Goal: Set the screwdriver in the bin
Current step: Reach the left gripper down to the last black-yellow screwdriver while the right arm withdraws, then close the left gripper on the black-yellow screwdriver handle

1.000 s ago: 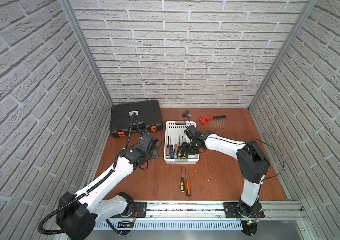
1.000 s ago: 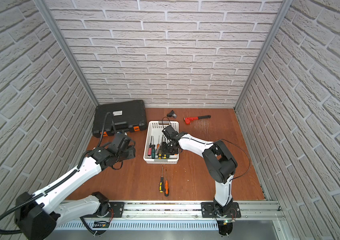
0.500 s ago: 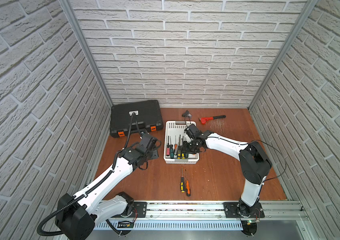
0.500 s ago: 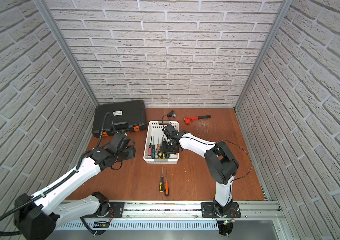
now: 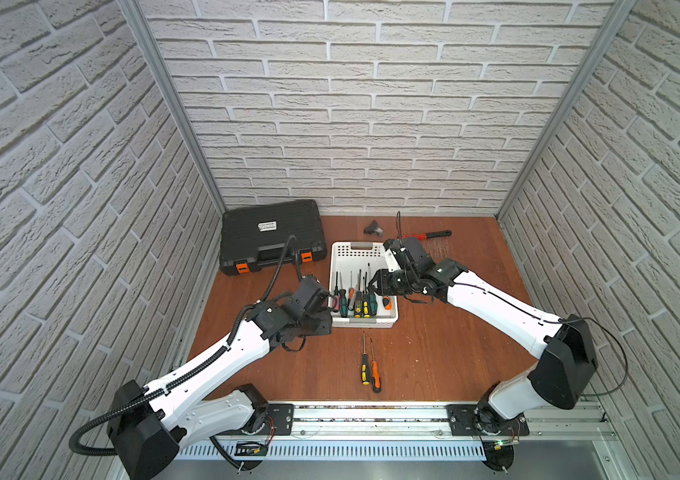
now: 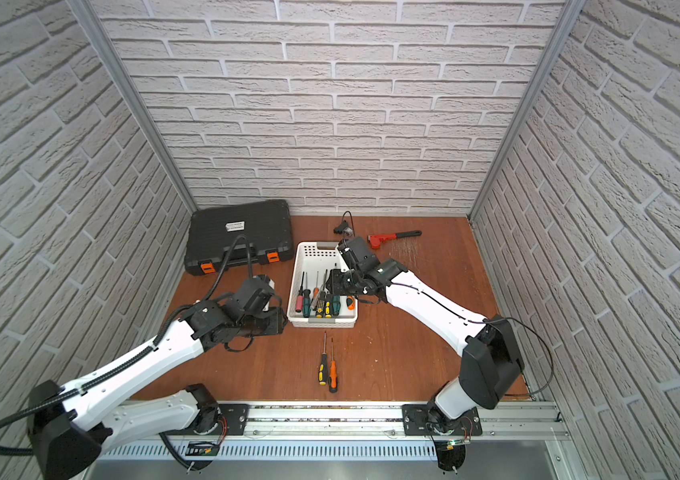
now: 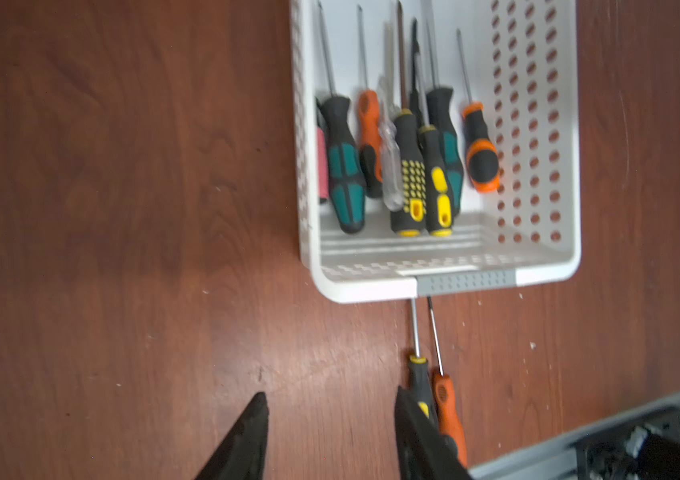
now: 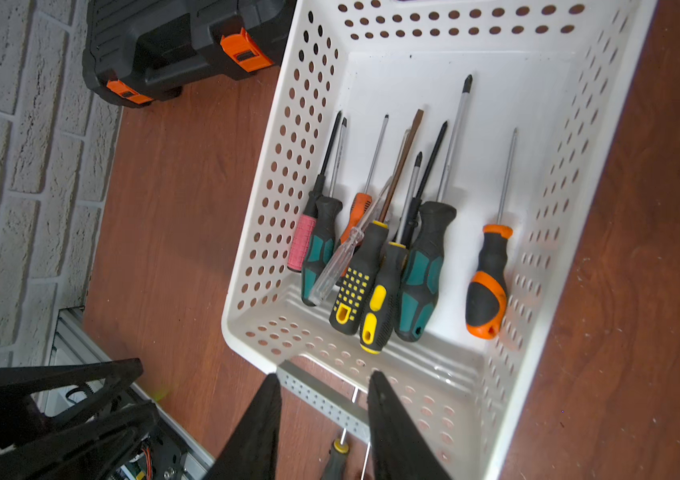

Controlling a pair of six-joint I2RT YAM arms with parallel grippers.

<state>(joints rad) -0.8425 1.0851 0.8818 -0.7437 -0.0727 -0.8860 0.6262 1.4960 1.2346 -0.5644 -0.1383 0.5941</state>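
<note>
Right gripper (image 8: 323, 376): jaws apart, nothing between them, hanging over the bin (image 8: 288, 124) at its right side in both top views (image 5: 375, 286). Just under it, an orange-and-black screwdriver (image 8: 488, 282) lies flat on the bin floor by the right wall, handle toward the near end. It sits apart from the other screwdrivers (image 8: 371, 270) packed side by side, shafts pointing to the far end.

Left gripper (image 7: 330, 392): jaws apart, empty, over bare table (image 7: 122, 208) outside the bin, just beside its near left corner (image 5: 325, 328). In the left wrist view 1 finger (image 7: 417, 436) overlaps the handle of a yellow-and-black screwdriver (image 7: 418, 374); cannot tell if it touches.

That screwdriver and an orange screwdriver (image 5: 375, 372) lie on the table in front of the bin, side by side, tips toward the grey handle strip (image 7: 467, 282).

Black tool case (image 5: 271, 237) shut, back left. Red-headed tool (image 6: 392, 237) and a small black part (image 5: 372, 228) sit behind the bin.
</note>
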